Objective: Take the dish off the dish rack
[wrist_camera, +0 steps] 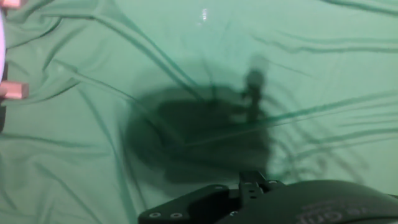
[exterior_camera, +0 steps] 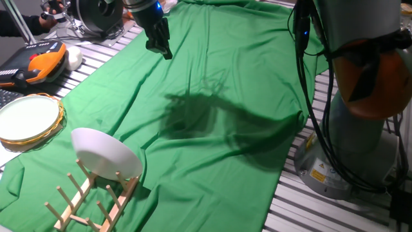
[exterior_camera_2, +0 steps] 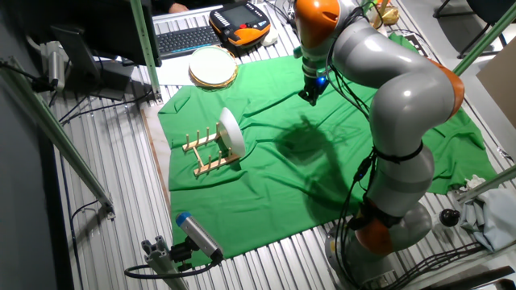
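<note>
Green cloth, wrinkled, covers most of the slatted table. White plate with golden woven rim lies flat near the cloth's corner; beside it, an orange-and-black handheld controller and a keyboard. A blue-tipped cylindrical device is mounted on a post at the table edge.

The dish stands on the dish rack (gripper well apart).

— What's below the hand?
— Wrinkled green cloth with a dark shadow across its middle.
— And at the edges?
— Black gripper housing along the bottom — two pale wooden rack ends at far left.
</note>
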`<state>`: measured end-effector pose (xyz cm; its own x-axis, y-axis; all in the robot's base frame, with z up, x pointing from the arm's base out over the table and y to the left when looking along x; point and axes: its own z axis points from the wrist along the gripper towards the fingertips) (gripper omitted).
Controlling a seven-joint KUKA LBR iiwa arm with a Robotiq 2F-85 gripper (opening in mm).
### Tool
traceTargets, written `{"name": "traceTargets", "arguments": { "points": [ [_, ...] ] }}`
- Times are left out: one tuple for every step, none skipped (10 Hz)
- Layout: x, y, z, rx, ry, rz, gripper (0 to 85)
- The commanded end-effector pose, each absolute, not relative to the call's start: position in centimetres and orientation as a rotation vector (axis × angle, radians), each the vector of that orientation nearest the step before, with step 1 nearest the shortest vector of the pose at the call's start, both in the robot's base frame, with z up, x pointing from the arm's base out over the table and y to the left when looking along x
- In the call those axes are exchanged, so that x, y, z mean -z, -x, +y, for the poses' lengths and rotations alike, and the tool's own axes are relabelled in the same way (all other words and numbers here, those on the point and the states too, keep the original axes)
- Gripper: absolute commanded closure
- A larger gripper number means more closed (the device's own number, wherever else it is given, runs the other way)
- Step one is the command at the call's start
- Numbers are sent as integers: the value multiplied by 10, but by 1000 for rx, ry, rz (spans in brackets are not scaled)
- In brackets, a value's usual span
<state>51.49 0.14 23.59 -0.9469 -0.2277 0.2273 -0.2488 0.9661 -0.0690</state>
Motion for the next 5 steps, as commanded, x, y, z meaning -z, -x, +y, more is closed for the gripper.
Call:
{"name": "traceTargets", "arguments": {
  "points": [
    [-236,-515,1,-145,-300,-2908,850],
    [-236,-515,1,-121,-252,-2928,850],
    [-236,-515,1,-105,-266,-2934,850],
    [-236,-515,1,-89,-282,-2940,850],
    [-236,-515,1,-54,-279,-2942,850]
  ]
}}
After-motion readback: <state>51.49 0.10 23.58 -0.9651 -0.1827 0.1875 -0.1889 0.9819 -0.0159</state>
